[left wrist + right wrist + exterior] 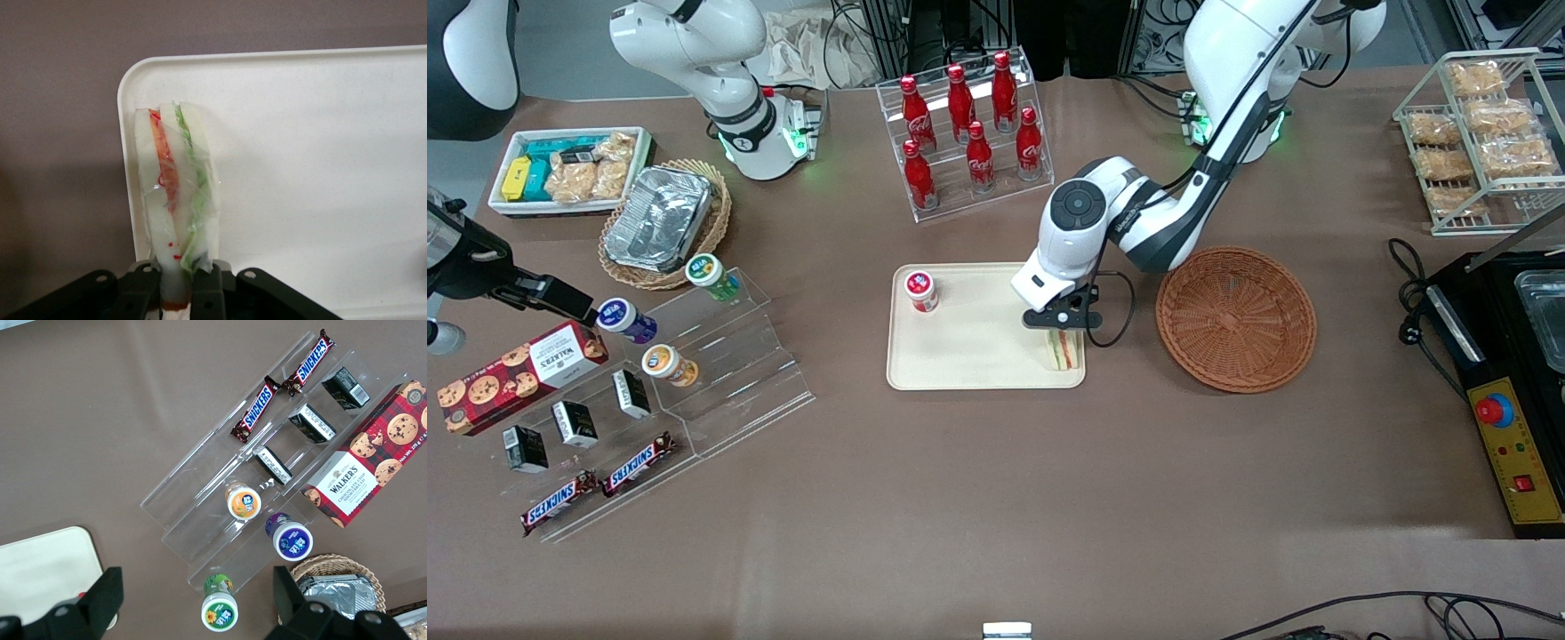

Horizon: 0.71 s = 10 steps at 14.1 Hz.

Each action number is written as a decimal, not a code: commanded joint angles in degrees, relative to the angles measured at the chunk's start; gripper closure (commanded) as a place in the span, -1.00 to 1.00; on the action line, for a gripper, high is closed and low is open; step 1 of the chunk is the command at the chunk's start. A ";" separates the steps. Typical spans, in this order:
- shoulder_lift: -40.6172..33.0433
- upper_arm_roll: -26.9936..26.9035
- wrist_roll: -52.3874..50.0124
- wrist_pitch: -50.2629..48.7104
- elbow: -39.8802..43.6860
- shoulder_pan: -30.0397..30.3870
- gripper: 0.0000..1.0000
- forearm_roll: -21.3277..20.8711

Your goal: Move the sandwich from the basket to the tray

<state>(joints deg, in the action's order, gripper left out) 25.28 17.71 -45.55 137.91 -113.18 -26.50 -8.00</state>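
The sandwich, a wrapped white-bread wedge with orange-red and green layers, stands on edge in the corner of the cream tray that is nearest the basket and the front camera. My left gripper is directly above it and shut on its upper end. In the left wrist view the sandwich runs out from between the black fingers of the gripper over the tray's rounded corner. The reddish-brown woven basket sits beside the tray, toward the working arm's end, with nothing in it.
A small red-lidded jar stands on the tray near its parked-arm end. A clear rack of red bottles is farther from the camera. A stepped acrylic display with snacks, a tan basket holding a foil pan and a black machine flank the work area.
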 commanded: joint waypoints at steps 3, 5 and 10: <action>0.04 -0.66 -0.06 0.96 0.24 -0.40 -0.98 -1.14; -1.19 -0.75 -2.95 0.52 0.33 0.22 -0.98 -0.88; -10.93 -2.94 -1.33 -11.66 1.38 4.77 -0.98 -0.97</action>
<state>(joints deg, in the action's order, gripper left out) 20.38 14.90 -49.77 132.63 -111.26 -24.41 -8.17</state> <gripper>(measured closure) 0.009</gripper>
